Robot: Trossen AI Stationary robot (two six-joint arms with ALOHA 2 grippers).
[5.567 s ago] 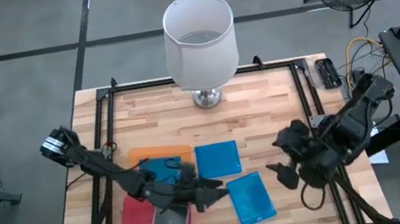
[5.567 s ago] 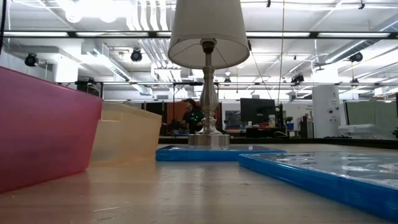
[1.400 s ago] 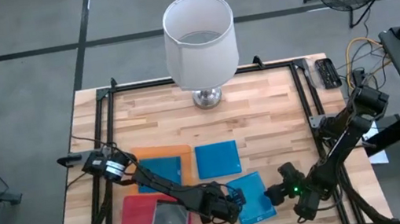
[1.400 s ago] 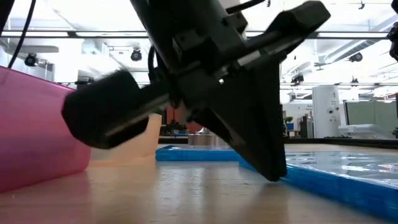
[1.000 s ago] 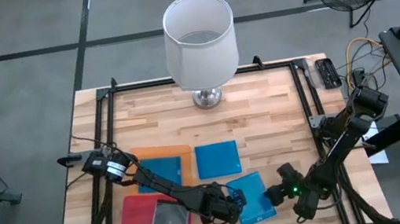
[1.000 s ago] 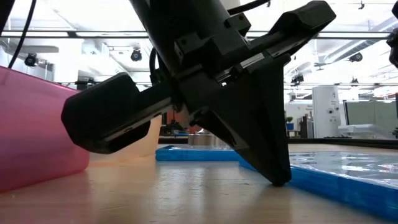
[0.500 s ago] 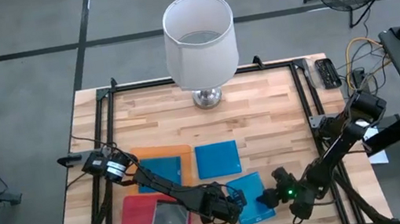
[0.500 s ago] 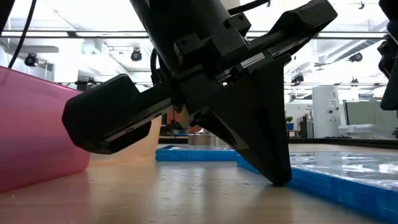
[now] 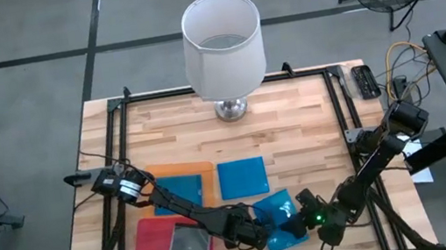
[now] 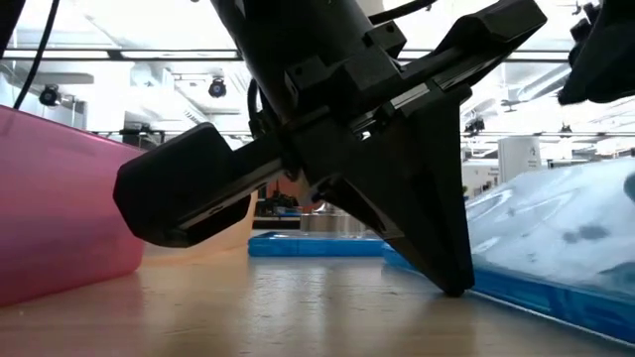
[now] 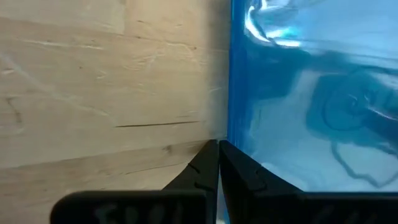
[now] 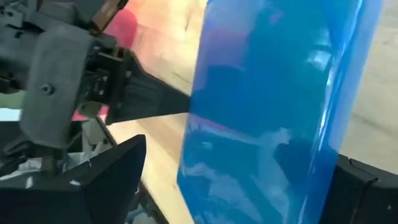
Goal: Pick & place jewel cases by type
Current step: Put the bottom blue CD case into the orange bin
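A blue jewel case lies near the table's front edge, tilted, with its right side raised. My left gripper is shut, its fingertips on the table at the case's left edge. My right gripper comes from the right and stands open, with the case between its two fingers. A second blue case lies flat at mid-table. A third rests in the orange bin. A grey case rests in the pink bin. My left gripper's shut fingertips stand against the case's left edge, slanting down from the table's left, with their ends at the tabletop. My right gripper has one finger at the case's raised right edge, while the other finger stands off it. The case leans with its left edge on the table.
A lamp with a white shade stands at the far middle of the table. A black frame runs along the table's sides. Bare wood lies at the far right.
My right gripper has moved toward the table's left, onto the front blue case, staying open. The case's right side has tipped up off the table, while its left edge has stayed down against my left gripper's fingertips.
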